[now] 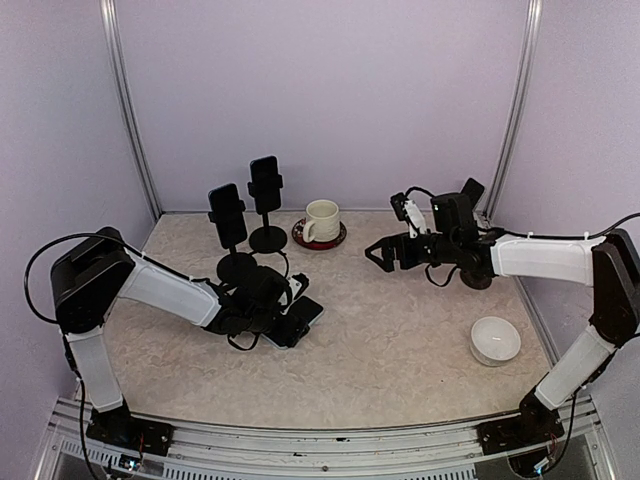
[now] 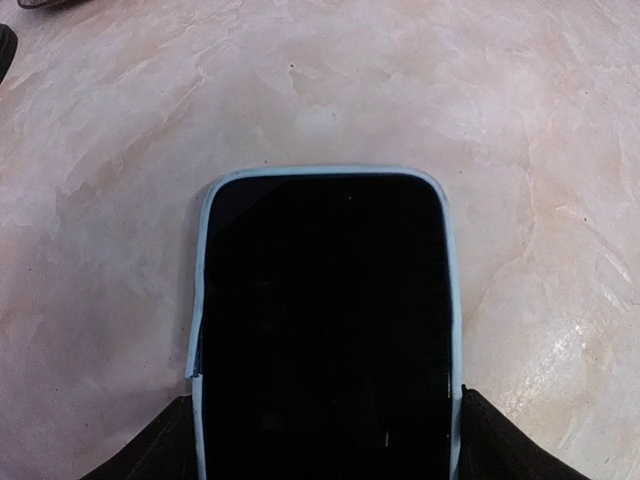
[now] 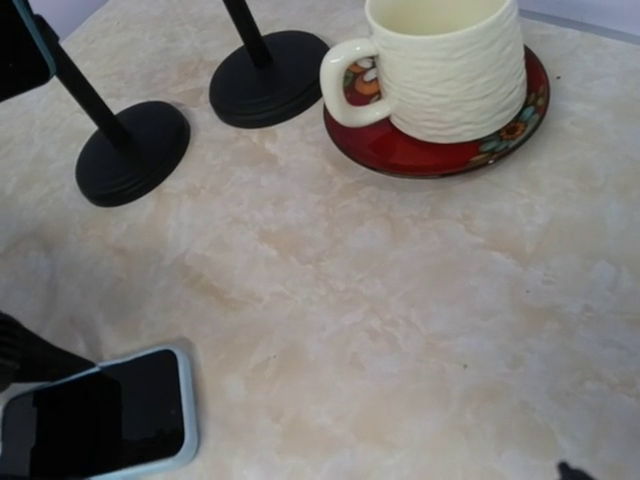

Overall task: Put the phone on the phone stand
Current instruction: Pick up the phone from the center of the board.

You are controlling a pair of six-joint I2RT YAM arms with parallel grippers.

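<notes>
While it lies flat, the phone (image 2: 325,330) is dark.

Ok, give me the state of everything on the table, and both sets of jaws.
Phone: flat on table, screen dark.
Mug: upright on saucer.
Bowl: upright.
Front stand: upright.
Back stand: upright.
Left jaws: astride phone, grip unclear.
Right jaws: open, holding nothing.

We see a cream ribbed mug (image 1: 321,220) standing upright on a red saucer (image 1: 336,241) with floral edging, toward the back of a beige marbled table (image 1: 400,320). A small white bowl (image 1: 495,340) sits well apart, near the right edge.
</notes>
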